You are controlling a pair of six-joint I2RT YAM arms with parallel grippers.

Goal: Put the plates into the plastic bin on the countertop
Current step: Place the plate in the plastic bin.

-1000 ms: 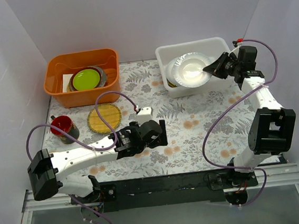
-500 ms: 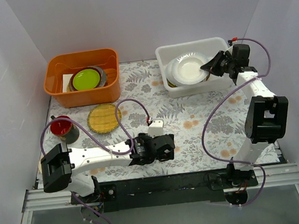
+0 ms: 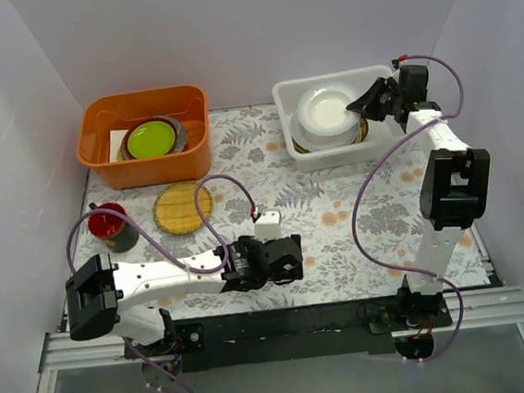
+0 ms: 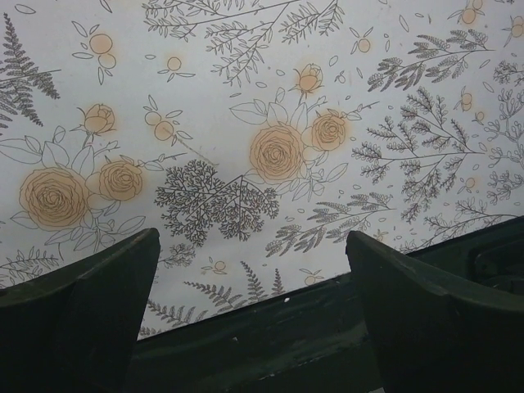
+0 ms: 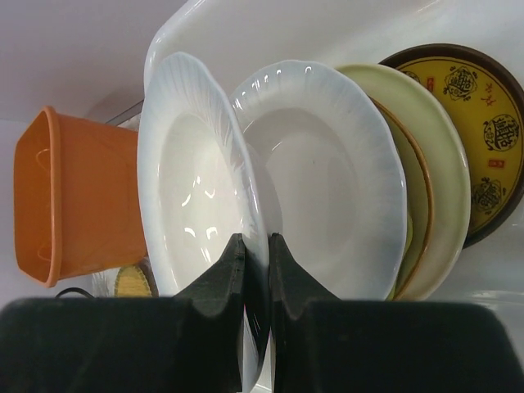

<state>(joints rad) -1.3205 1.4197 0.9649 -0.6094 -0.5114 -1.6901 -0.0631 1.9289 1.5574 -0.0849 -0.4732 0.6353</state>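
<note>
White plate (image 5: 192, 188) pinched at its rim by right gripper (image 5: 252, 246), tilted over stack (image 5: 344, 188) in plastic bin (image 3: 332, 157), not yet released. Woven plate (image 3: 183, 208) remains to do, on countertop (image 3: 328, 210). Left gripper (image 4: 252, 241) wide, empty.

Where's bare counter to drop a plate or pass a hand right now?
Free: the strip between the orange tub and the plastic bin; the wide patch between the left gripper and the right arm. Crowded: near-left, with red mug, woven plate and left arm; the bin, stacked with plates.

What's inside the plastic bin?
A white plate, pale green plate and mustard plate, stacked; the right hand pinches a second white plate. Anything beneath is hidden.
</note>
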